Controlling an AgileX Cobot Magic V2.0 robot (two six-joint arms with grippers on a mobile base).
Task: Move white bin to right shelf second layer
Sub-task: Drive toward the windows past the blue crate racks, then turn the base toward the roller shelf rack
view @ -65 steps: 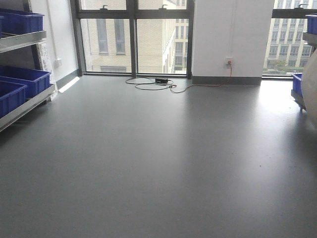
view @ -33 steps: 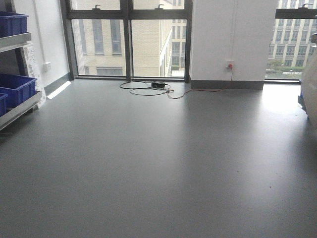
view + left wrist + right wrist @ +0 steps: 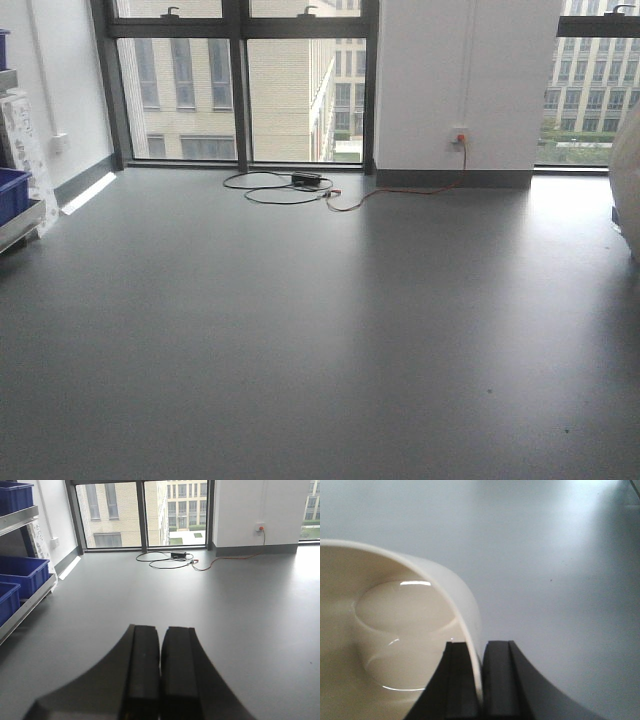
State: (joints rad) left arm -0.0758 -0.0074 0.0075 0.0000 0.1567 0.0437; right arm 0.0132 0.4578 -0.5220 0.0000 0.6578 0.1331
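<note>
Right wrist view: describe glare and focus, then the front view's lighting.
Right wrist view: the white bin shows curved highlights inside, and the right gripper pinching its rim looks soft; front view: daylit windows leave a pale sheen on the floor.

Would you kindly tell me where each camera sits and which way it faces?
Front view: above the grey floor, facing the windows; no robot part shows.
Left wrist: behind the left gripper, jaws shut and empty, facing the same windows; blue crates at left.
Right wrist: behind the right gripper, angled down at the floor, jaws pinching the white bin wall.
Shared: front and left wrist both show the coiled cable.
</note>
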